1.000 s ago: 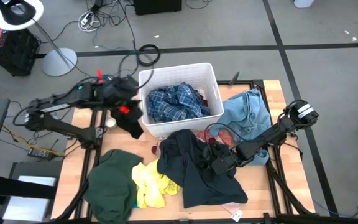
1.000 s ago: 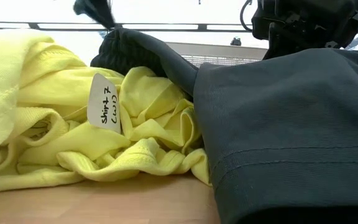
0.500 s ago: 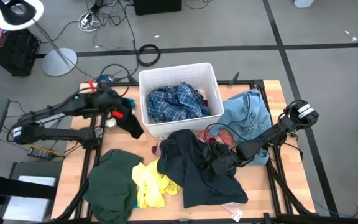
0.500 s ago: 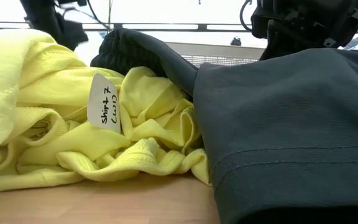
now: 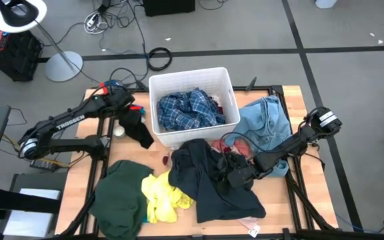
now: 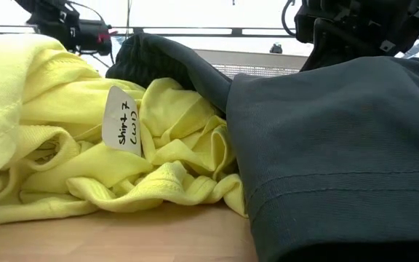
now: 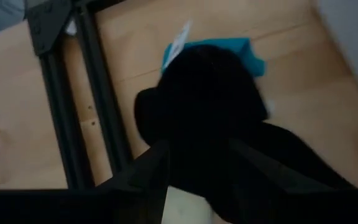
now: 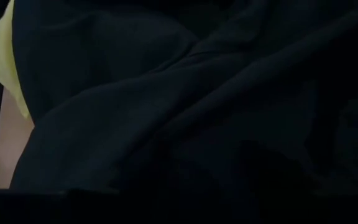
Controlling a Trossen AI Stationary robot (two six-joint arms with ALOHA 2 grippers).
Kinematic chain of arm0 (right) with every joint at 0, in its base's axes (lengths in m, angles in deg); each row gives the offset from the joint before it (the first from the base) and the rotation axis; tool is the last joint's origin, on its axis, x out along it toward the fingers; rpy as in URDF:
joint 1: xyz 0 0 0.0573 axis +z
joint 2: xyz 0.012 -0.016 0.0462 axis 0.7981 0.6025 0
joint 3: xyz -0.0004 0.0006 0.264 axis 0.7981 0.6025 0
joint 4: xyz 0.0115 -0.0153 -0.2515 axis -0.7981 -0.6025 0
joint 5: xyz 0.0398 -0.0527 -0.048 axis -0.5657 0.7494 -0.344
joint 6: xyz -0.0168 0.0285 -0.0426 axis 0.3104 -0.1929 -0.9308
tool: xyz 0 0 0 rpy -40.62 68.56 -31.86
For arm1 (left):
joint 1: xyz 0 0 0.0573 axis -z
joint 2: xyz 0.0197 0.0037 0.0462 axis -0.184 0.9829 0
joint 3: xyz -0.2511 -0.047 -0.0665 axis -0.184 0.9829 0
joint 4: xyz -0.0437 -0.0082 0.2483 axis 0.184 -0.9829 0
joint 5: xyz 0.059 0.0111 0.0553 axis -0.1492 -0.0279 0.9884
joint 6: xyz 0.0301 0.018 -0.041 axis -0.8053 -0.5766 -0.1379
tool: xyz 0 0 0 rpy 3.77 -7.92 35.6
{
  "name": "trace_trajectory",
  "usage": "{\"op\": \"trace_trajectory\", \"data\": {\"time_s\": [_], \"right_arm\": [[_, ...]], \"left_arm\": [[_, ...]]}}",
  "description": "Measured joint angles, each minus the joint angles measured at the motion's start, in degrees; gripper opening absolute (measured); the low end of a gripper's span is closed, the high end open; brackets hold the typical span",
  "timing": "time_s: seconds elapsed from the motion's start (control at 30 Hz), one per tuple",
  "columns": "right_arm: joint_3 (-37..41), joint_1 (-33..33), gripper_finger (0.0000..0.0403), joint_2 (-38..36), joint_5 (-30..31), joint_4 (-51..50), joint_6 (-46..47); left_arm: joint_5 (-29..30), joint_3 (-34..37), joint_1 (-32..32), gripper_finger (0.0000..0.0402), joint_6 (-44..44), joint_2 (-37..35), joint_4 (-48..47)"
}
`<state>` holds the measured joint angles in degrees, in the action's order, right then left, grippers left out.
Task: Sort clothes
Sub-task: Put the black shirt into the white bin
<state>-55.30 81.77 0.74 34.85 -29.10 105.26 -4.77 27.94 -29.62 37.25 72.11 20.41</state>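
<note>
From the high view I see the left gripper over the table's left side, just beside the white rectangular plastic bin. Its jaws stand spread, with a small black fabric garment lying on the wooden table directly below; in the left wrist view that black garment fills the space ahead of the fingers, and I cannot tell whether they touch it. The right gripper rests low on the large dark navy garment at table centre; I cannot tell how its jaws stand. A blue plaid shirt lies inside the bin. A light blue denim piece lies right of the bin. A crumpled yellow shirt and a dark green garment lie at the front left.
</note>
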Motion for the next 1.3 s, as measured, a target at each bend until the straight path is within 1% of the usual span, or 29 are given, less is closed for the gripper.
{"op": "trace_trajectory", "data": {"time_s": [0.17, 0.27, 0.43, 0.5, 0.53, 0.63, 0.67, 0.77, 1.0, 1.17, 1.3], "right_arm": [[0.0, 0.0, 0.0228, 0.0, 0.0, 0.3, 0.0], [0.0, 0.0, 0.0228, 0.0, 0.0, 0.5, 0.0], [0.0, 0.0, 0.0228, 0.0, 0.0, 0.6, -0.1], [0.0, 0.0, 0.0228, 0.0, 0.0, 0.6, -0.1], [0.0, 0.0, 0.0228, 0.0, 0.0, 0.7, -0.1], [0.0, 0.0, 0.0228, 0.0, 0.0, 1.2, -0.9], [0.0, 0.0, 0.0228, 0.0, 0.0, 1.3, -1.0], [0.0, 0.0, 0.0228, 0.0, 0.0, 1.5, -1.0], [0.0, 0.0, 0.0228, 0.0, 0.0, 1.7, -1.1], [0.0, 0.0, 0.0228, 0.0, 0.0, 2.1, -1.1], [0.0, 0.0, 0.0228, 0.0, 0.0, 2.5, -1.3]], "left_arm": [[-0.1, 4.0, -3.4, 0.0163, 0.0, 0.7, 5.4], [-2.1, 6.6, -4.5, 0.0163, -0.9, 1.3, 10.5], [-3.4, 9.3, -5.4, 0.016, -1.2, 2.1, 13.3], [-6.3, 9.4, -5.9, 0.014, -2.6, 2.1, 12.8], [-7.5, 9.4, -6.0, 0.0121, -3.4, 2.1, 12.7], [-10.7, 8.5, -6.0, 0.0034, -5.5, 2.1, 11.8], [-11.2, 8.0, -6.0, 0.0018, -5.8, 2.1, 11.4], [-11.7, 6.0, -5.4, 0.0006, -5.9, 2.1, 8.4], [-10.6, -2.7, -1.8, 0.0002, -7.0, -0.9, -3.7], [-11.1, -10.5, 1.7, 0.0001, -5.3, -6.1, -7.9], [-11.2, -17.5, 4.7, 0.0001, -4.1, -9.3, -9.0]]}}
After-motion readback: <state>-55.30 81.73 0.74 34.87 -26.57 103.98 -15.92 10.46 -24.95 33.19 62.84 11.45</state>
